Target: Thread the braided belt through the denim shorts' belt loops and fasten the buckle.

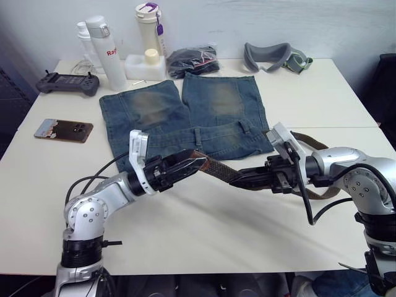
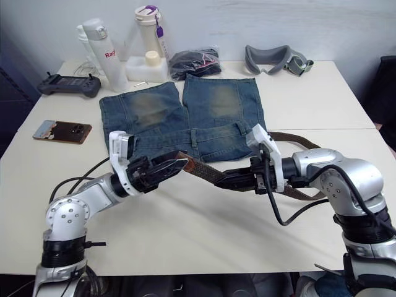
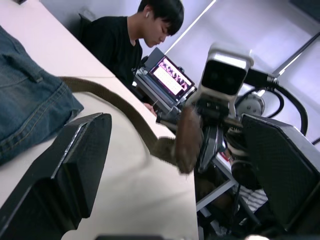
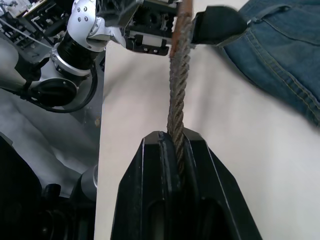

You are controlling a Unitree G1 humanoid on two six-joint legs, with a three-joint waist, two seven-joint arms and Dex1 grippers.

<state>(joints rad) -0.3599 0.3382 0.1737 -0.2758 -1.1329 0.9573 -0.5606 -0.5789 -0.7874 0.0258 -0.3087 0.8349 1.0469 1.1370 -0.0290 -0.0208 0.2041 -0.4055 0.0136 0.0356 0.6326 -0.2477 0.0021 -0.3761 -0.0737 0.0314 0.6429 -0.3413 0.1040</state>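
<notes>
Centrally on the white bench [image 1: 204,229], the denim shorts [image 1: 185,114] lay flat, legs pointing toward the far edge and waistband toward the robot, with faded patches on both legs. Two belt loops [image 1: 198,133] stood along the waistband, one near the middle and one toward the right.

Stretched in the air just in front of the waistband, the braided belt [image 1: 219,166] ran between the two arms, its far length trailing past the shorts' right corner and curving back over the bench behind the right arm. The right end effector [image 1: 242,180] was clenched on the woven strap, which the right wrist view showed pinched between its two black fingers [image 4: 165,165]. The left end effector [image 1: 197,162] stood with its fingers spread apart, the belt's reddish-brown leather tip [image 3: 189,140] lying between them in the left wrist view; whether either finger touched the tip could not be told.

Along the far edge stood two white bottles [image 1: 106,49], a cream tumbler with a purple lid [image 1: 150,28], a black bundle in a plastic bag [image 1: 193,62] and a grey headset [image 1: 275,57]. A dark handheld controller [image 1: 67,82] and a phone [image 1: 63,130] lay at the left. A person in black sat beyond the bench in the left wrist view.
</notes>
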